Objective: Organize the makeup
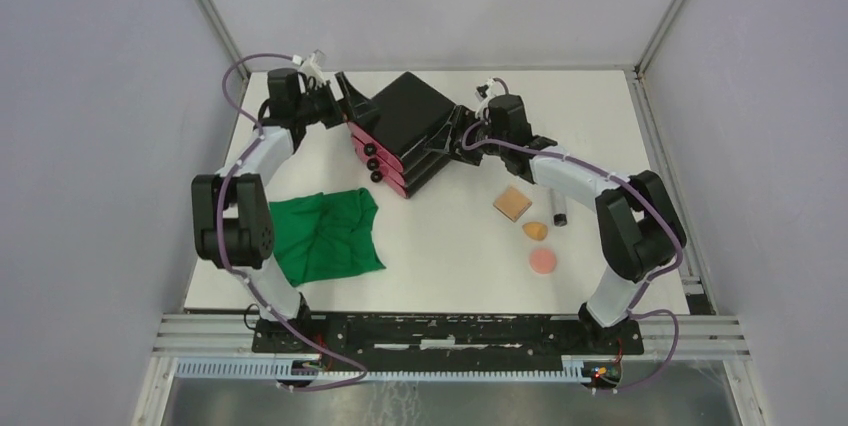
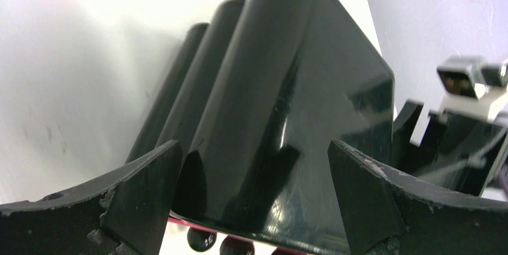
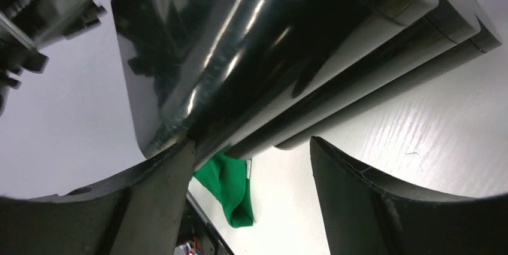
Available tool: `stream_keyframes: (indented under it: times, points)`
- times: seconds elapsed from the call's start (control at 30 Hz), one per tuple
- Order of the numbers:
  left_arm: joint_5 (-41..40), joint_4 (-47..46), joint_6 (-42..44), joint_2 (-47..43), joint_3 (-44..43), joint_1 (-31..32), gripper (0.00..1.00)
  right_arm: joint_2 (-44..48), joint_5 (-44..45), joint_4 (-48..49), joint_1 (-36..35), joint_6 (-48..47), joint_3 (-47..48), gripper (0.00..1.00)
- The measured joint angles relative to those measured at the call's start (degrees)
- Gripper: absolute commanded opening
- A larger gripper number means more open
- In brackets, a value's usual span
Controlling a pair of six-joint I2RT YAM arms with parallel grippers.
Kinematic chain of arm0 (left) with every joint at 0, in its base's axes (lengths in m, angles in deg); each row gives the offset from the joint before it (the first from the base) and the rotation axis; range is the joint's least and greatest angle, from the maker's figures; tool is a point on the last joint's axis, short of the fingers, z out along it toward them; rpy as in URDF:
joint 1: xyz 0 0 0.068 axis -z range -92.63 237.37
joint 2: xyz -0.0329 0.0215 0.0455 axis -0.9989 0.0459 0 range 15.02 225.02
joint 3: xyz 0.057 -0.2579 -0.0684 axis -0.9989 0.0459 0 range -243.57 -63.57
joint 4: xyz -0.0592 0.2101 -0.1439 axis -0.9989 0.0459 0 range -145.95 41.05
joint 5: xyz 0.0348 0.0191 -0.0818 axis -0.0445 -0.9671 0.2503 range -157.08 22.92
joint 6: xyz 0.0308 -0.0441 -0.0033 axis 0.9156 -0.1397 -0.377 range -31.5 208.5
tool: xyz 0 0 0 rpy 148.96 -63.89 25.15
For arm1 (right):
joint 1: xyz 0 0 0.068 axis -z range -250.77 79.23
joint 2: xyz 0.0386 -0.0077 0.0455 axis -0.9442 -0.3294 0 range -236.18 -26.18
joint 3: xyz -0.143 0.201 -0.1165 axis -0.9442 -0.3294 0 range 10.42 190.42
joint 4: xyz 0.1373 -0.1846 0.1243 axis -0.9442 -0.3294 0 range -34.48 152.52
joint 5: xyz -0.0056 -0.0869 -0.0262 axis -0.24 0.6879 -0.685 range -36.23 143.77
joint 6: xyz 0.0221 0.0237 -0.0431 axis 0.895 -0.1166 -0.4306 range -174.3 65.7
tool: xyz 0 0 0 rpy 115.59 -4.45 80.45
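Although both pairs of fingers stand spread apart, neither holds any of the makeup (image 1: 543, 262). The left gripper (image 1: 338, 98) reaches to the far left corner of the black box (image 1: 410, 116). In its wrist view the two fingers (image 2: 138, 207) are released and wide apart, with the box's glossy black top between them. I cannot tell whether either pad presses on it. The right gripper (image 1: 468, 138) is at the opposite, right-hand side of the box and is likewise released. In its wrist view one finger (image 3: 159, 198) lies against the lower corner of the box, and the other stands clear of it.

The box's pink drawer fronts, with three black knobs (image 1: 371, 161), face the near left.

The makeup lies on the white table (image 1: 440, 266), right of the box and nearer the arm bases than the right gripper, beside that arm's forearm. The tan square pad (image 1: 512, 203) is closest to the right gripper. The grey-black tube (image 1: 558, 212) lies just right of the pad, close against the arm. One orange teardrop sponge (image 1: 536, 230) sits just below the pad, and the pink round puff (image 1: 543, 261) is nearest the bases. All four lie apart from the box and well apart from the left gripper, with the box in between.

The green cloth (image 1: 325, 236) lies rumpled on the left, near the left arm.
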Motion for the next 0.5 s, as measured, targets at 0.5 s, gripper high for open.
stream_keyframes:
  times: [0.5]
  points:
    - [-4.7, -3.9, -5.8, -31.9, 32.2, 6.4, 0.98, 0.3, -5.0, -3.3, 9.2, -0.3, 1.9, 0.82]
